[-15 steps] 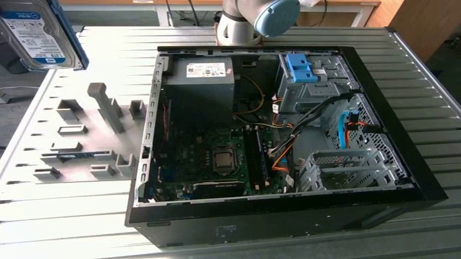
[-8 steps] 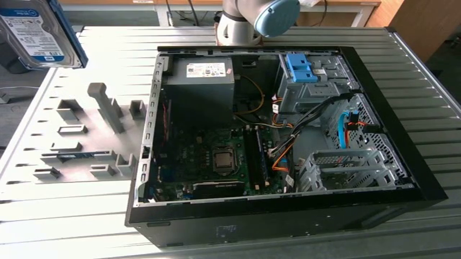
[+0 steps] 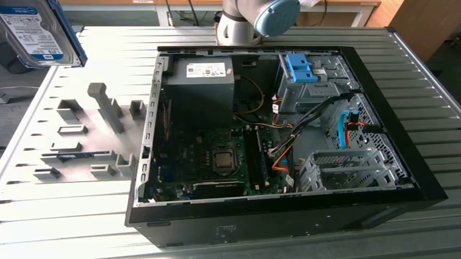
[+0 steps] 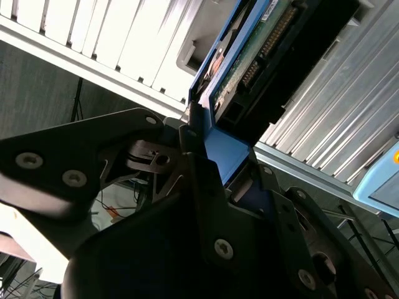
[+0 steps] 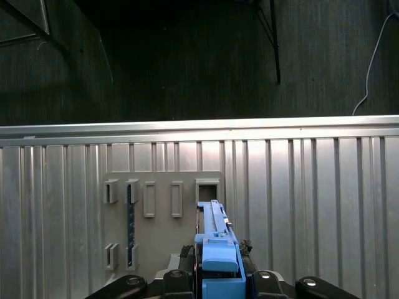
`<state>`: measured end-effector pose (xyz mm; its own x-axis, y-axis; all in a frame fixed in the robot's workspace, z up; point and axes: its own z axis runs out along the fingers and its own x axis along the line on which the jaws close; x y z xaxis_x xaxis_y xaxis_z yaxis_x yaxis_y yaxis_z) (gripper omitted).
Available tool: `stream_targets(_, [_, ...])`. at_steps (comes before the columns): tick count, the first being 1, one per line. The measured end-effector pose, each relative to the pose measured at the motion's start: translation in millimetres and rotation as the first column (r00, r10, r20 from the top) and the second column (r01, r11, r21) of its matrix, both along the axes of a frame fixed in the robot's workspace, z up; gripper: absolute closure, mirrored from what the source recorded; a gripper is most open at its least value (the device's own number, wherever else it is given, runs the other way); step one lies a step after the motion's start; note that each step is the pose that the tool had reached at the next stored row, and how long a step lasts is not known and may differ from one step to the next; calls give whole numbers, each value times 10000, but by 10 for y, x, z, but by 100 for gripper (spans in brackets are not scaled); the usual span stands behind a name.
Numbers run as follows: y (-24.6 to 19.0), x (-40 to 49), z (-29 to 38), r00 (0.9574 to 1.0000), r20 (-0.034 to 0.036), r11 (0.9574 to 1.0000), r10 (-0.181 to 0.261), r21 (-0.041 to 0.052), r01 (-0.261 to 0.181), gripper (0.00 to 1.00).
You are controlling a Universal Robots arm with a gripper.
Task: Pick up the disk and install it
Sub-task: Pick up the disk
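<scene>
You see the disk [image 3: 36, 32] cut off by the exterior view's left and top edges. In the second wrist view, its end inside the pincer [image 4: 224, 156] is hidden, its far end cropped.

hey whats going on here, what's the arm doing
The arm's gripper is shut on the disk, clamping its blue carrier frame. The disk hangs in the air at the exterior view's left, by the grey holder plate and outside the open computer case. It is not yet installed.
</scene>
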<state>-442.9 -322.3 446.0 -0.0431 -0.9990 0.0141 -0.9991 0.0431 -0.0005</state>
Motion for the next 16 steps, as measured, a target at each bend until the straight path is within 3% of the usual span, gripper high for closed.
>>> stream_targets(7, [0,0,18,10000,0,10000,0,0,0,63])
stream_targets(16, [0,0,111,10000,-1,10000,0,0,0,63])
